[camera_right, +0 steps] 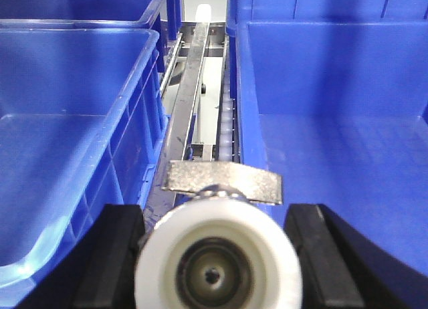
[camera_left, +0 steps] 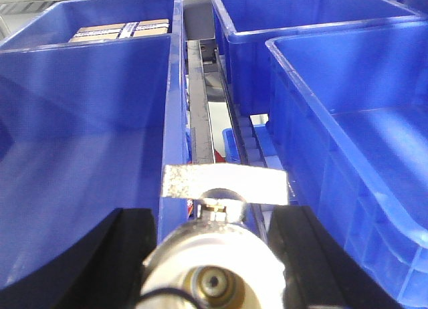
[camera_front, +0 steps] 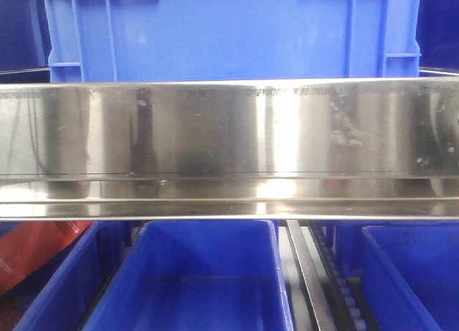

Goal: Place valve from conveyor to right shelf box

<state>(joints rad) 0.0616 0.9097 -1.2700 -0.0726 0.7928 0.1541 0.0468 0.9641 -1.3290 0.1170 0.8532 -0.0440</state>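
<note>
Your left gripper (camera_left: 214, 242) is clamping a valve (camera_left: 212, 275) by its white body, lever forward, so it is hanging over the gap between blue bins (camera_left: 321, 162). Your right gripper (camera_right: 215, 249) is seemingly gripping a second valve (camera_right: 214, 265) beside the right bin (camera_right: 334, 68). The front view is showing only the steel shelf rail (camera_front: 229, 130), neither valve.

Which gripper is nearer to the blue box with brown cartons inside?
Left, apparently. The left gripper has that box ahead on its left; the right gripper sees only bare blue boxes.
</note>
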